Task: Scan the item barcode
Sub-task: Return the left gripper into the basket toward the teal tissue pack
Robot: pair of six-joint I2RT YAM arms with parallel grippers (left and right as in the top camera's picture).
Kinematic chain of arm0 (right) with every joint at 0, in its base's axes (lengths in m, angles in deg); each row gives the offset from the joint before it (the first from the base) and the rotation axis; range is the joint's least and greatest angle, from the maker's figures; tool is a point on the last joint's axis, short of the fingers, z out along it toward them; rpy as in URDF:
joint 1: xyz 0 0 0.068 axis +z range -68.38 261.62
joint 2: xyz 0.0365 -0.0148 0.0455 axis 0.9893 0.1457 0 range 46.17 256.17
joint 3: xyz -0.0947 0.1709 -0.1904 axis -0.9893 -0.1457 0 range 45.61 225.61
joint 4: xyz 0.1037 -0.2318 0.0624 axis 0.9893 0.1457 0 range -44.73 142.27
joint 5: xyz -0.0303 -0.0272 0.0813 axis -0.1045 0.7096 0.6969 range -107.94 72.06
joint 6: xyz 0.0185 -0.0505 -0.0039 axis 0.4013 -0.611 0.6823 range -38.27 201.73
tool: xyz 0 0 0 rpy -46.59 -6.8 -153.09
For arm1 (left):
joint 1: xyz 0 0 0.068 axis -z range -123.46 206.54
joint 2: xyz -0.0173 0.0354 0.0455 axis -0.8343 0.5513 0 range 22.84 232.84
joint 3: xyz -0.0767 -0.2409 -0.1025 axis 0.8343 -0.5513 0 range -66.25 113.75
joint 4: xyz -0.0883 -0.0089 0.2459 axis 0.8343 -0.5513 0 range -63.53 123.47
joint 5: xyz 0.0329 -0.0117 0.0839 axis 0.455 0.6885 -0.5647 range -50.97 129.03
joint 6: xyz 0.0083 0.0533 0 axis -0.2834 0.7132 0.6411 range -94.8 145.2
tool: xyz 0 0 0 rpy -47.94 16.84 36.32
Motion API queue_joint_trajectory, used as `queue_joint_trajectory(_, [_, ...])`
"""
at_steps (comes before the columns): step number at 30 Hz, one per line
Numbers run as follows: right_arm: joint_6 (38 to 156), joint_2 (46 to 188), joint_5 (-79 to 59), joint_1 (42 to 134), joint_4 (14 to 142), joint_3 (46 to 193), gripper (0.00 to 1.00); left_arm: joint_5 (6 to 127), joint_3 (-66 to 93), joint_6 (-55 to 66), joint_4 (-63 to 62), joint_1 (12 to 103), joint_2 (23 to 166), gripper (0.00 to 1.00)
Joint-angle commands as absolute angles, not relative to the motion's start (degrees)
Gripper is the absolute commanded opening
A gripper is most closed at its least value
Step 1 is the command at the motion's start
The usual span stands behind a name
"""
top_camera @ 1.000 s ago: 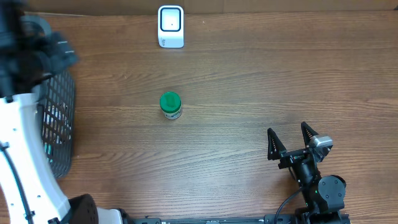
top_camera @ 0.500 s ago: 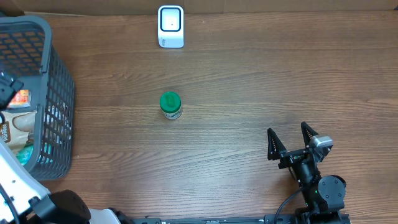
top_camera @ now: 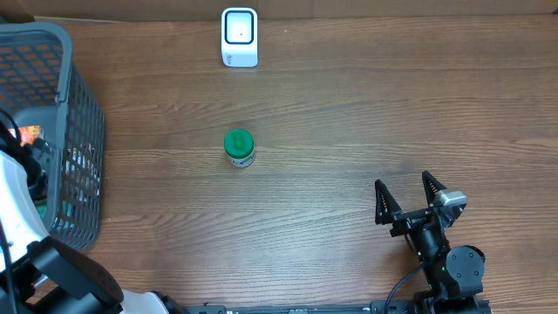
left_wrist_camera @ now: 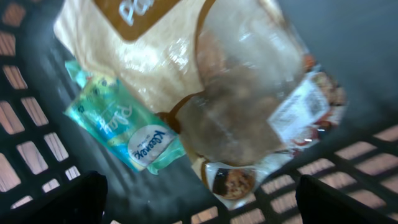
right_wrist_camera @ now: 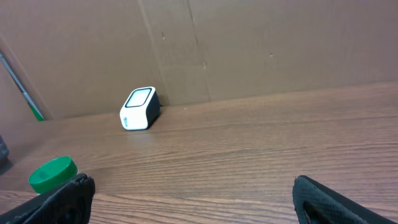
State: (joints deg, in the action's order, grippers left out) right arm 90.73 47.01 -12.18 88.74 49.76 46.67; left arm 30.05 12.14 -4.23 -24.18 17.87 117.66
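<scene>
Down inside the grey basket (left_wrist_camera: 360, 56), the left wrist camera is showing what the overhead camera is mostly hiding. A tan bag (left_wrist_camera: 186, 56) with a clear window is lying there, touching a teal tissue pack (left_wrist_camera: 124, 134), and a small packet with a cookie picture (left_wrist_camera: 233, 182) is peeking out under the bag. The left jaws are hanging wide open over these things and holding nothing, with one dark finger (left_wrist_camera: 68, 199) showing in each bottom corner. From overhead, the white left arm (top_camera: 13, 196) is bending over the basket's near side and reaching down into it, at the left edge of the counter (top_camera: 349, 105). The overhead camera is also showing the green-lidded jar (top_camera: 239, 146), which is standing upright by itself near the middle of the brown wooden counter, well apart from the basket and from both arms. The white scanner (top_camera: 239, 37) is sitting at the far edge, straight behind the jar. The right arm (top_camera: 440, 253) is resting low at the near right corner, and the right jaws are spread wide open, holding nothing and pointing toward the far edge. The right wrist camera is looking low across the wood, so it is catching the scanner's side and a brown cardboard wall (right_wrist_camera: 249, 50) standing behind the counter.
</scene>
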Motion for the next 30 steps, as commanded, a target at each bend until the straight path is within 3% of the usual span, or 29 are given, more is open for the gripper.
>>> queue_joint_trajectory(1, [90.64,46.36,-12.27,88.30,49.50,46.08,1.00,27.61,9.28,-6.77,-22.41,17.54,118.08,0.99])
queue_joint_trajectory(21, [90.64,46.36,-12.27,88.30,49.50,46.08,1.00,22.95,2.24,-5.10,-17.31,15.88,118.10,0.98])
queue_joint_trajectory(30, [90.64,46.36,-12.27,88.30,49.50,46.08,1.00,22.93,1.71,10.52,-15.74,15.42,119.43,0.87])
